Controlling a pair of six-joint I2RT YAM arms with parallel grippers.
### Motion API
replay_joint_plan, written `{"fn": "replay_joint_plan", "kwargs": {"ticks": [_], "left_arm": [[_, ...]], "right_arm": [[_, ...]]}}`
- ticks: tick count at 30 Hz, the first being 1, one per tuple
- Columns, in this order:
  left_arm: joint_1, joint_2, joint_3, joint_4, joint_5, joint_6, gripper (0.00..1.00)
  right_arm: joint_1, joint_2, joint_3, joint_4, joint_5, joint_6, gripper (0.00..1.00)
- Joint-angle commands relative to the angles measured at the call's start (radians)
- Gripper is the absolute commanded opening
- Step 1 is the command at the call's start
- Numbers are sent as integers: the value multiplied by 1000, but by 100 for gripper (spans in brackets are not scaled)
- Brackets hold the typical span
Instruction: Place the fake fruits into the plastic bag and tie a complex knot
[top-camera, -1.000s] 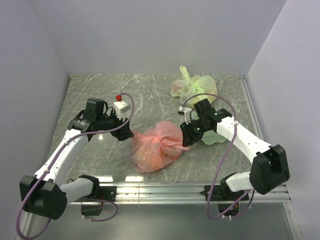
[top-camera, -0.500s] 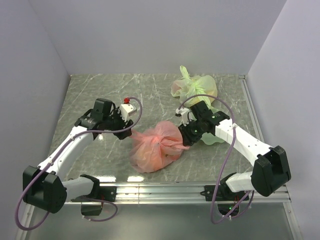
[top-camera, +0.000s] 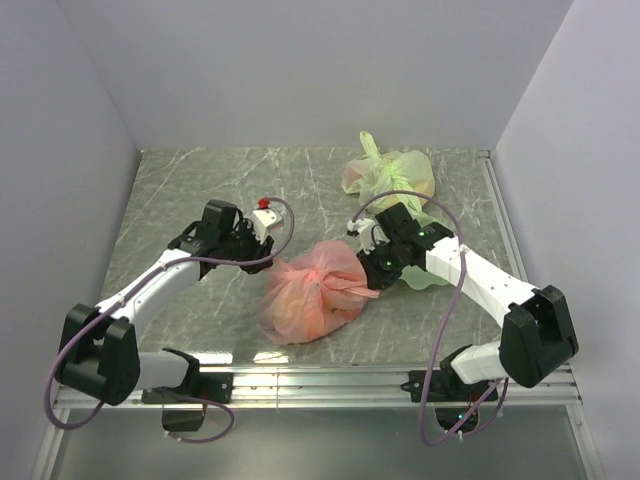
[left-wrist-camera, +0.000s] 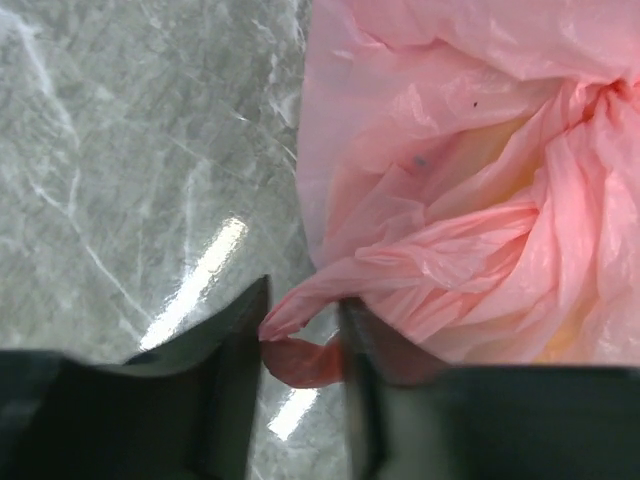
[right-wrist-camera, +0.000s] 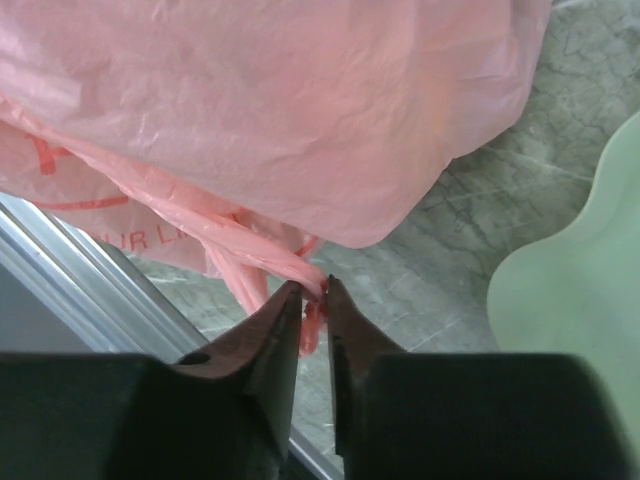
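The pink plastic bag (top-camera: 312, 290) lies bunched in the middle of the table, its top twisted together. The fake fruits are hidden inside it; only a faint yellow tint shows through the plastic (left-wrist-camera: 480, 150). My left gripper (top-camera: 266, 262) is at the bag's left side. In the left wrist view a twisted handle end (left-wrist-camera: 300, 355) lies between the fingers of the left gripper (left-wrist-camera: 303, 345), which stands part open around it. My right gripper (top-camera: 374, 276) is at the bag's right side. The right gripper (right-wrist-camera: 313, 300) is shut on a thin pink handle strand (right-wrist-camera: 250, 255).
A pale green-yellow knotted bag (top-camera: 390, 175) sits at the back right. A pale green wavy plate (top-camera: 428, 272) lies under my right forearm and shows at the right edge as the plate (right-wrist-camera: 580, 280). The table's metal front rail (top-camera: 320, 380) runs close in front of the pink bag.
My left arm has moved right up to the bag and its jaws have narrowed around the handle end. My right jaws have closed on the handle strand.
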Motion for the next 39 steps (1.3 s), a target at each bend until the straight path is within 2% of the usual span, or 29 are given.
{"fn": "replay_joint_plan", "kwargs": {"ticks": [1, 2, 4, 5, 13, 18, 24, 29, 39], "left_arm": [[-11, 24, -2, 74, 9, -19, 34], [-11, 25, 0, 62, -6, -16, 23], [-10, 13, -2, 46, -58, -23, 11], [1, 7, -3, 26, -74, -37, 1], [98, -122, -22, -118, -211, -74, 0], [145, -224, -40, -198, -290, -36, 0], [185, -281, -57, -285, -343, 21, 0], [232, -266, -40, -308, -347, 55, 0], [354, -229, 95, -328, -242, 73, 0]], "right_arm": [[13, 6, 9, 18, 25, -29, 10], [11, 4, 9, 12, 36, -35, 6], [14, -11, -5, 9, 79, -52, 0], [14, -20, -13, 7, 91, -62, 0], [14, -145, -91, -5, 248, -155, 0], [14, -224, -128, -16, 383, -235, 0], [-12, -255, -141, -39, 432, -279, 0], [-52, -249, -134, -41, 441, -287, 0], [-193, -238, -74, -34, 447, -365, 0]]}}
